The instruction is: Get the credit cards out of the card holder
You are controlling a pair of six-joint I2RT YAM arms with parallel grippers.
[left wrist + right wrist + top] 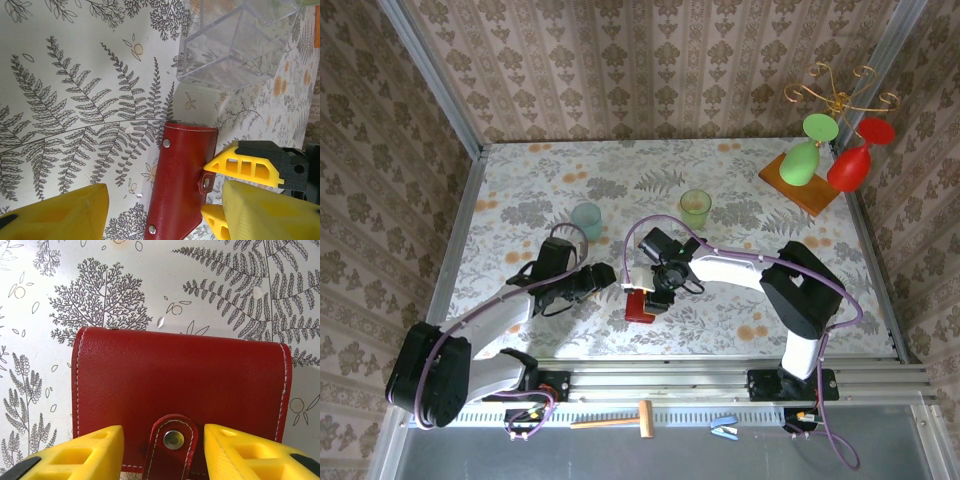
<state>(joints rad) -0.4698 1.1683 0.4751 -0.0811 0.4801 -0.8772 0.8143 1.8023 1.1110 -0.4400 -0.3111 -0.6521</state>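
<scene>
Now the card holder (180,380) lies closed near the clear box (235,40). The right gripper (164,437) has its jaws apart around the snap tab (167,465), not pinching. The left gripper (165,195) gapes wide, holding nothing.

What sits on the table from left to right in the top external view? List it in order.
pale blue cup → red card holder → green cup → green wine glass → red wine glass
</scene>
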